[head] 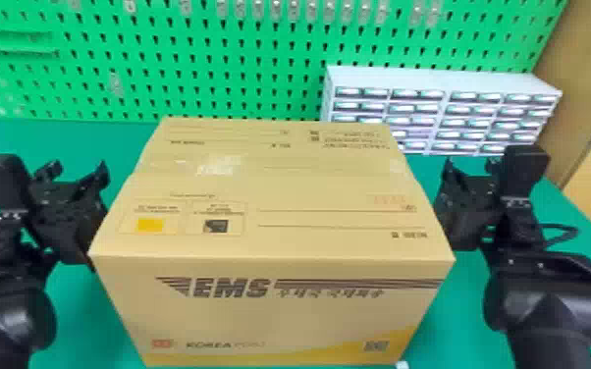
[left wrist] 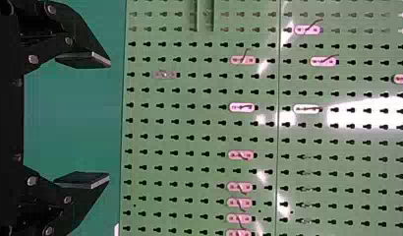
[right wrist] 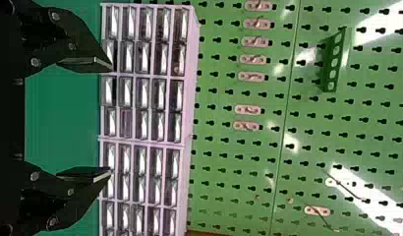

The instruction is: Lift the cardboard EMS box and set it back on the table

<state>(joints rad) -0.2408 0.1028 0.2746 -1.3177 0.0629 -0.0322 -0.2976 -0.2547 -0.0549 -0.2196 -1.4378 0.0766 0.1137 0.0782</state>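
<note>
worktop: green point(head: 83, 319), spreading under and beyond both sets of jaws | beyond right jaws: pale drawer cabinet point(head: 437, 78), standing on it | between left jaws and right jaws: cardboard EMS box point(head: 270, 319), underside hidden, contact with worktop unclear

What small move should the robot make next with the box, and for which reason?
Probably a slight, even squeeze inward on the box, before any lifting or lowering. The left hand and right hand are at its opposite sides, fingers open with nothing between them, so side pressure seems the way to hold it. Whether they already press, I cannot tell.
</note>
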